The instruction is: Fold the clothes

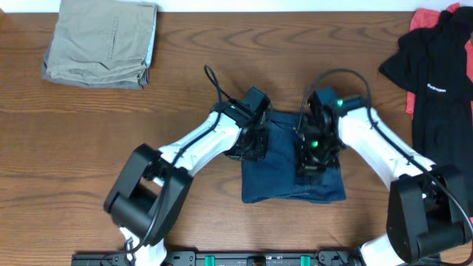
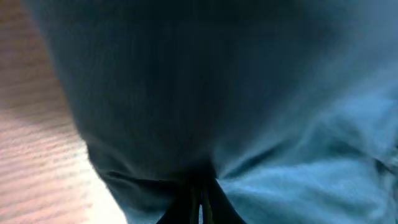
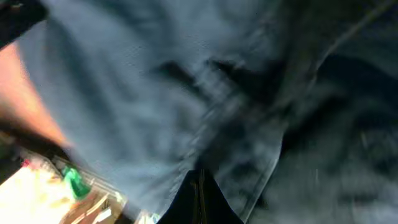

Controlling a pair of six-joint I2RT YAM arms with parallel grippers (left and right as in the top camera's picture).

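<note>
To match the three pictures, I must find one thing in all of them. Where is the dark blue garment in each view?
Overhead: the blue garment lies in the lower middle of the picture.
Left wrist: the blue garment fills nearly the whole picture, except the left edge.
Right wrist: the blue garment fills most of the picture.
Shared landmark: the wooden table, seen at the left edge in the left wrist view and, blurred, in the right wrist view.

The clothes (image 1: 284, 177), one dark navy denim-like garment, lie folded into a rough rectangle flat on the table, beneath and between both hands. The left hand (image 1: 255, 148) sits at its upper left edge and the right hand (image 1: 314, 151) over its upper right part. Up close, the creased cloth puckers into the left hand's closed fingertips and a seam runs toward the right's.
</note>
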